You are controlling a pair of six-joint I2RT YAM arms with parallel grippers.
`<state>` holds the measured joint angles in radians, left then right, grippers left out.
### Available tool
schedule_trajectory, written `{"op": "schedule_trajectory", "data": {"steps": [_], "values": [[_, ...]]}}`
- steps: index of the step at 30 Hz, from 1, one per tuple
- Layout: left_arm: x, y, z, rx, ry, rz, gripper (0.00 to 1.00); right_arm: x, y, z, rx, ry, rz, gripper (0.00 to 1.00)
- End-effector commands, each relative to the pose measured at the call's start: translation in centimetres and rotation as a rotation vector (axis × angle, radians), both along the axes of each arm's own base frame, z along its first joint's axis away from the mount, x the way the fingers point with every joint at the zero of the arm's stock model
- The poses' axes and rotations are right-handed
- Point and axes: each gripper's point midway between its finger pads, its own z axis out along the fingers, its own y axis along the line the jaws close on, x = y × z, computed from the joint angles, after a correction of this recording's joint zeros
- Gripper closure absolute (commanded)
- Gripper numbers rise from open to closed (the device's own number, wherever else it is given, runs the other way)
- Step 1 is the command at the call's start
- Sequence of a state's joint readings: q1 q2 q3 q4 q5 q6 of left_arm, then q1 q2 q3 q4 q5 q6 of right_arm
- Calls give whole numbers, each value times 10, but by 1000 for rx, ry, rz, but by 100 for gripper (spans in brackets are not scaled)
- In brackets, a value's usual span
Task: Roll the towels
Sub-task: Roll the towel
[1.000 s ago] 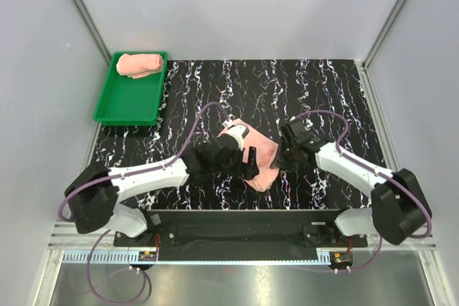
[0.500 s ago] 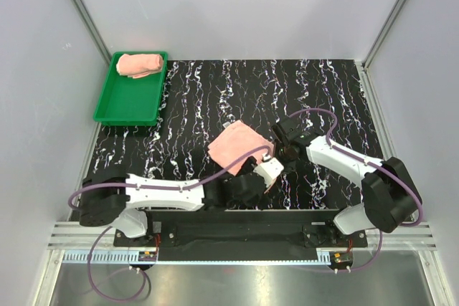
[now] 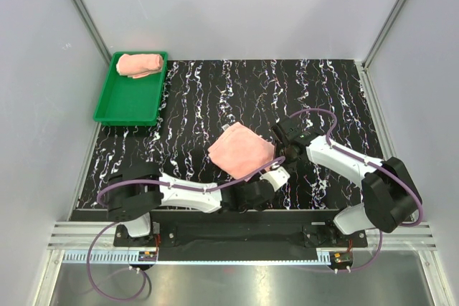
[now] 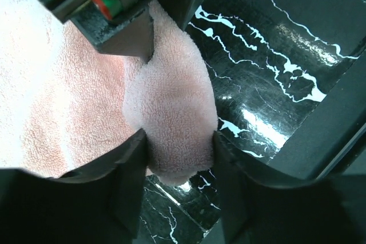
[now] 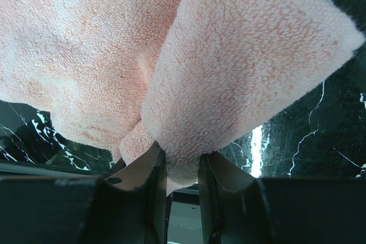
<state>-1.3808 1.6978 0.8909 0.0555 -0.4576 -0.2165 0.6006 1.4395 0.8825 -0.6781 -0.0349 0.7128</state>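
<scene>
Fingers (image 4: 128, 170) of the left gripper (image 4: 180, 141) stand partly apart and press from both sides on a bulging fold of the flat salmon-pink terry towel (image 3: 240, 150). The cloth fills the whole gap between them, so this gripper is clamped on the fold. Seen from the top camera, the left gripper (image 3: 265, 171) meets the towel at its 5 o'clock corner.

The right gripper (image 5: 182, 167) has a narrower gap. Its two fingers (image 5: 147, 184) pinch a doubled edge of the same towel, and the pile squeezes in tightly between them. From above, the right gripper (image 3: 280, 150) holds the towel at its 3 o'clock edge, close to the left gripper. The left wrist view shows the right gripper's dark body (image 4: 114, 10) touching the cloth at 12 o'clock.

The flat towel lies at the middle of the black white-veined tabletop (image 3: 323, 91), slightly toward 6 o'clock. The rolled salmon-pink terry towel (image 3: 140, 64) lies well apart from it at 10 o'clock, in the far end of the green rectangular plastic tray (image 3: 129, 105).
</scene>
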Motion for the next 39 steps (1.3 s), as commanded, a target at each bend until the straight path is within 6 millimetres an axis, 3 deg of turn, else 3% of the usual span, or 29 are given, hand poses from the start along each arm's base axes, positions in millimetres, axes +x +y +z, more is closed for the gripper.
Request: {"op": "schedule_trajectory", "data": {"steps": [1,6,10,13,17,28,34,39], "values": [[1,-19,14,-89,-21,21,58,0,4,6,-4,2,30,78],[-3,-13,2,-73,-3,24,89,-1,6,6,1,7,43,77],[-10,-14,4,-91,31,0,99,0,0,6,-33,3,46,73],[-16,-14,10,-122,64,-10,100,4,-9,5,-81,-1,41,65],[-25,-12,18,-166,114,-27,100,18,-30,5,-107,-21,-24,47],[-23,1,16,-176,154,4,100,50,-92,-3,-158,-5,-197,41],[-23,3,8,-191,213,30,100,86,-122,27,-214,-62,-294,30],[-23,3,7,-261,304,48,100,106,-133,85,-202,-244,-390,27]]}}
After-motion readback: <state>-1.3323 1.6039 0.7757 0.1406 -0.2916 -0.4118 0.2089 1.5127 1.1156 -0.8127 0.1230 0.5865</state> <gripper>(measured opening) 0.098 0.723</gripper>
